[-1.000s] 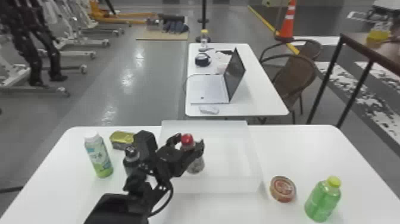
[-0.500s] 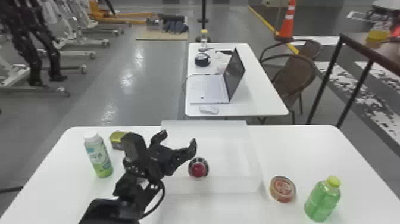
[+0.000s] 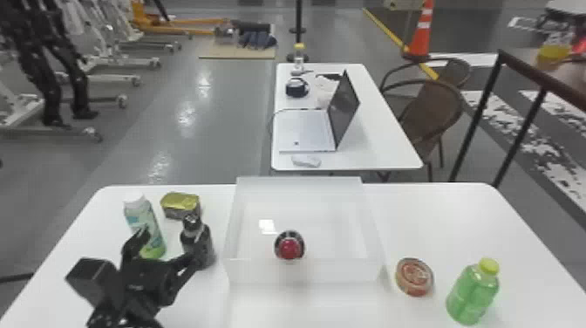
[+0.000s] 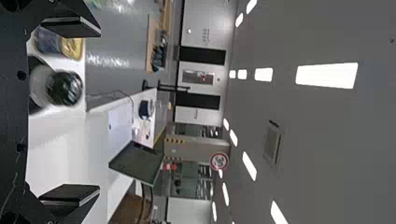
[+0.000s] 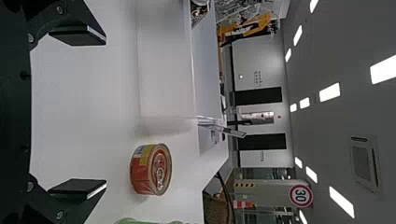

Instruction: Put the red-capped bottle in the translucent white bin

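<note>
The red-capped bottle sits inside the translucent white bin, near its front wall, with its cap toward the head camera. The left gripper has its fingers spread and empty, left of the bin by the dark bottle; the right gripper also holds its fingers apart, facing the table and a round red can.

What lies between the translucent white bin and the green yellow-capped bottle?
A round reddish tin lies between the bin and the green bottle, as the head view shows.
</note>
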